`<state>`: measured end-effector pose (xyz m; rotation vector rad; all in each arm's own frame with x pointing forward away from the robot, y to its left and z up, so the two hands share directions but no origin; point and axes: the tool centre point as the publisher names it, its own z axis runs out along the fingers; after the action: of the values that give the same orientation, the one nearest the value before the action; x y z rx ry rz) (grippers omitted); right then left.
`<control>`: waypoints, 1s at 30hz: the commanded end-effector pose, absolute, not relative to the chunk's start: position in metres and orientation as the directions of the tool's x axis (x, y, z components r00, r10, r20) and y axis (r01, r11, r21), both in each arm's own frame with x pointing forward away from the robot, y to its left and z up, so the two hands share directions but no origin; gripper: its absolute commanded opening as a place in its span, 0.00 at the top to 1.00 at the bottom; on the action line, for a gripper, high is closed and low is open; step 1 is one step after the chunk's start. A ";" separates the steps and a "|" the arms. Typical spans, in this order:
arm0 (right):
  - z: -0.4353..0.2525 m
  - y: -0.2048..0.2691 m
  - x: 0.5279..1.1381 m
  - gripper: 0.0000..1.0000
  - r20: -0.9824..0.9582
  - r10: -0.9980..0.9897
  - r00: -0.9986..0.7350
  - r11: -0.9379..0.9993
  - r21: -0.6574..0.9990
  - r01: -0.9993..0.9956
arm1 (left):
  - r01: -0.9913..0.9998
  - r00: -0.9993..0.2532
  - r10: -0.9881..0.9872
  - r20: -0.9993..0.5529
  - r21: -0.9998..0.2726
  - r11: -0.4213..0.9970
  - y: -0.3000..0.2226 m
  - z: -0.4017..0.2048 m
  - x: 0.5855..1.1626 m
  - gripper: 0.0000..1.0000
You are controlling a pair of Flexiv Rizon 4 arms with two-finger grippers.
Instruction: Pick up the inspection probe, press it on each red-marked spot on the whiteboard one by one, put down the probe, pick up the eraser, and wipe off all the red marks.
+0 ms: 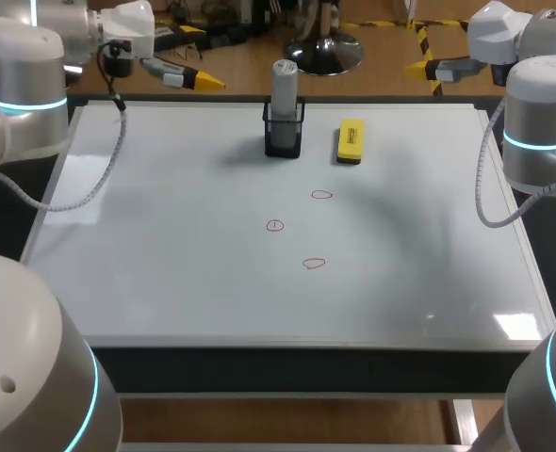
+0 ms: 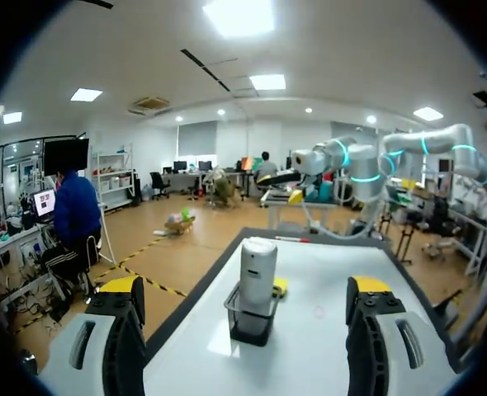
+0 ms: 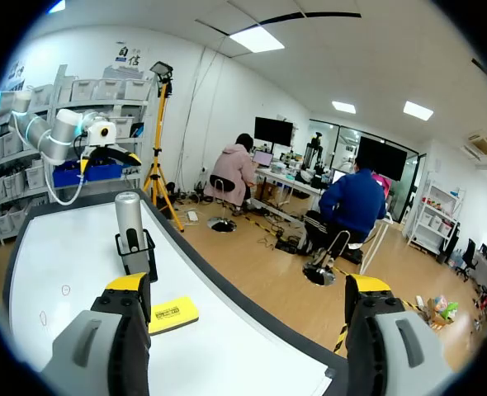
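The grey inspection probe (image 1: 284, 89) stands upright in a black holder (image 1: 284, 137) at the back middle of the whiteboard (image 1: 165, 245). Right of it lies the yellow eraser (image 1: 351, 141). Three red marks (image 1: 322, 195) (image 1: 275, 225) (image 1: 314, 264) sit near the board's centre. My left gripper (image 1: 198, 58) hangs open past the board's back left edge, and my right gripper (image 1: 419, 66) hangs open past the back right. In the left wrist view the probe (image 2: 257, 276) stands ahead of the open gripper (image 2: 246, 289). The right wrist view has the probe (image 3: 130, 223), eraser (image 3: 173, 313) and open gripper (image 3: 248, 285).
The whiteboard's metal frame (image 1: 528, 254) runs around the board, and the table's dark front edge (image 1: 297, 367) lies below it. Both arms' cables hang over the board's back corners (image 1: 118, 151) (image 1: 485, 179).
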<state>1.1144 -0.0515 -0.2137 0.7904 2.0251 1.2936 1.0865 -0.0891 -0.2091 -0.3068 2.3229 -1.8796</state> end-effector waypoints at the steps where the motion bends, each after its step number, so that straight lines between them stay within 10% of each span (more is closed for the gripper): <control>1: -0.213 -0.052 1.115 0.00 -0.169 0.748 -0.642 0.348 0.923 0.162 | -0.068 -0.993 -0.103 0.050 -0.982 0.178 -0.107 -0.222 1.101 0.00; 30: -0.213 -0.052 1.115 0.00 -0.169 0.748 -0.642 0.348 0.923 0.162 | -0.093 -0.996 -0.001 0.093 -0.986 0.137 -0.191 -0.266 1.083 0.00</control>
<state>1.1144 -0.0515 -0.2136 0.7905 2.0250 1.2934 1.0814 -0.1826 -0.2586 -0.0995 2.4276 -2.1001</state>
